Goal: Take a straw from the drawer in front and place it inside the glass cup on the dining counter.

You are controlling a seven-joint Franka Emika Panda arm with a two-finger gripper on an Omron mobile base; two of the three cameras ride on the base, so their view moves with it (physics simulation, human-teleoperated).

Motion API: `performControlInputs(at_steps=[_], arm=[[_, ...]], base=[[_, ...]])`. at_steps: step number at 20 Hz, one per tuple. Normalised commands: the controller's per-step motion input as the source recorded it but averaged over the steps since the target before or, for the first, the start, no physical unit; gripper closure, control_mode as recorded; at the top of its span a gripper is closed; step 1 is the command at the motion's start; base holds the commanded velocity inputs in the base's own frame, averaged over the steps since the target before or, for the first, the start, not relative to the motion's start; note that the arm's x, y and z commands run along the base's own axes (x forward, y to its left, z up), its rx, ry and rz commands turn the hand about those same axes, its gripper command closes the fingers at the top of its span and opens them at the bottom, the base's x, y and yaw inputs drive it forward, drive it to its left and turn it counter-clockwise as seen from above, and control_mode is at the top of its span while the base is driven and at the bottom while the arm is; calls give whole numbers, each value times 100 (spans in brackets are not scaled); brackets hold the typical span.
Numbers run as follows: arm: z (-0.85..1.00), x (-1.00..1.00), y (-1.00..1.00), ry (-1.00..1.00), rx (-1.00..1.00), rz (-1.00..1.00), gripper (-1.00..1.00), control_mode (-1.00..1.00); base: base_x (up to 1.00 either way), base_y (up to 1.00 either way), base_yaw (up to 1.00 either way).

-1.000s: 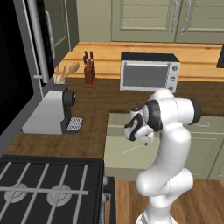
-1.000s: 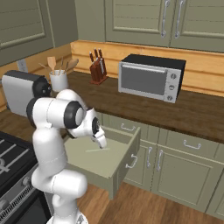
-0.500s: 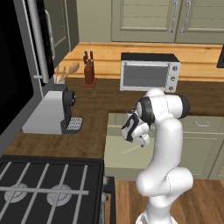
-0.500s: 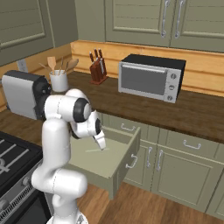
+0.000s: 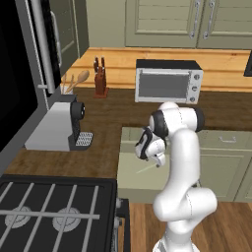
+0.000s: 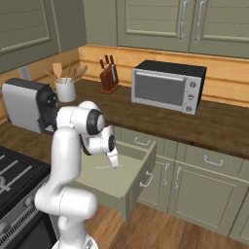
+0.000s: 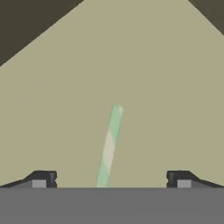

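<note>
The drawer is pulled out below the worktop, its pale inside showing. The straw, thin and pale, lies flat on the drawer floor. My gripper hangs inside the drawer, pointing down just above the straw. It is open, with nothing between its fingers. In the hand view the straw runs up from between the two fingertips, close to the middle. The glass cup and the dining counter are out of view.
On the dark worktop behind the drawer stand a toaster oven, a knife block, a utensil holder and a coffee machine. A stove sits left of the drawer. Sage cabinet doors are on the right.
The hand has come down into the drawer, closer to the straw. The jaws have stayed open and the straw has not moved.
</note>
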Motion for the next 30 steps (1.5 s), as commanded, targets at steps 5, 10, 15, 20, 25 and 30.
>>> performControlInputs(at_steps=[5,10,15,20,25,30], arm=[[-22,12,-4,0,1,-6,-100,-100],[-22,0,-1,0,0,-6,-100,-100],[-28,1,-6,0,0,-5,-100,-100],[-37,2,-13,0,2,-3,-100,-100],[-47,-13,-23,0,3,-1,-100,-100],[-60,-40,-41,0,3,-1,-100,-100]], base=[[0,0,0],[0,0,0],[0,0,0],[0,0,0],[0,0,0],[0,0,0]])
